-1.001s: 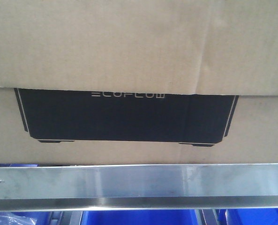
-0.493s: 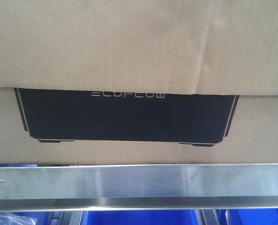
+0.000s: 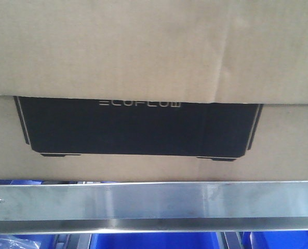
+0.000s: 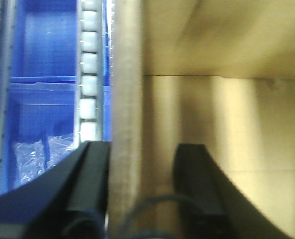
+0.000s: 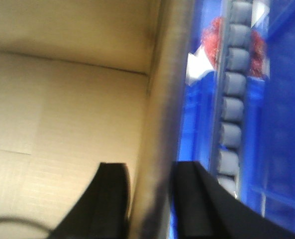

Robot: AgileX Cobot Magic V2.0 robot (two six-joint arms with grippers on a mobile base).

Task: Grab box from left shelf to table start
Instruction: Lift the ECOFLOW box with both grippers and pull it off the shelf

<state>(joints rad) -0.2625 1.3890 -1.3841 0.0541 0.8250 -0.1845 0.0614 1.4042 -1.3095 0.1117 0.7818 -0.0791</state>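
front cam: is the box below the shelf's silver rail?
No, the box sits above the shelf rail; blue bins show below it.

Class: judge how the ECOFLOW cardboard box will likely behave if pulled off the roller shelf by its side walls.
The box is corrugated card, so its thin wall may flex or crease where gripped. The rollers should probably let it slide easily. Its overhanging flap looks loose and could swing.
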